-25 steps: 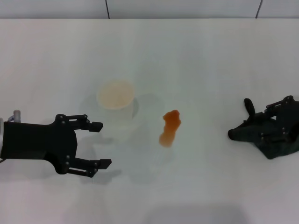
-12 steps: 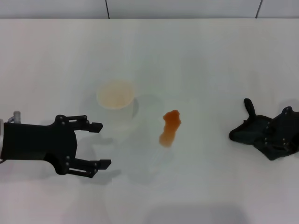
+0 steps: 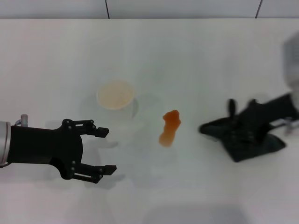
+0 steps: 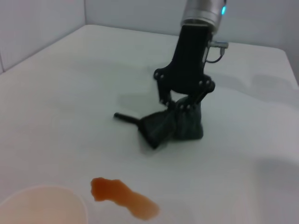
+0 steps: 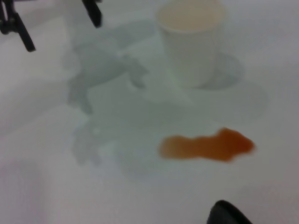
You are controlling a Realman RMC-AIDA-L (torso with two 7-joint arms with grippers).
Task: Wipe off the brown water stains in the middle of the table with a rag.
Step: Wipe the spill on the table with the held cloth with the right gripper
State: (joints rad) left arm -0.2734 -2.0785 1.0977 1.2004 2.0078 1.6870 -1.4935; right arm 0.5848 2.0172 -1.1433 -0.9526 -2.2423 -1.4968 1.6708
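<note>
A white paper cup stands upright, its inside cream-coloured.

I see a plain white table with no pattern on it. The brown water stains show glossy orange-brown near its middle. The rag on the right is dark green-black. The paper cup is white outside, cream inside. Both the left gripper and right gripper are black.

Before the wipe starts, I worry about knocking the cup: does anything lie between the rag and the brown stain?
Nothing visible does. The right gripper holds the rag, and bare table lies between it and the brown water stains. The paper cup stands beyond the stain, off that line.
</note>
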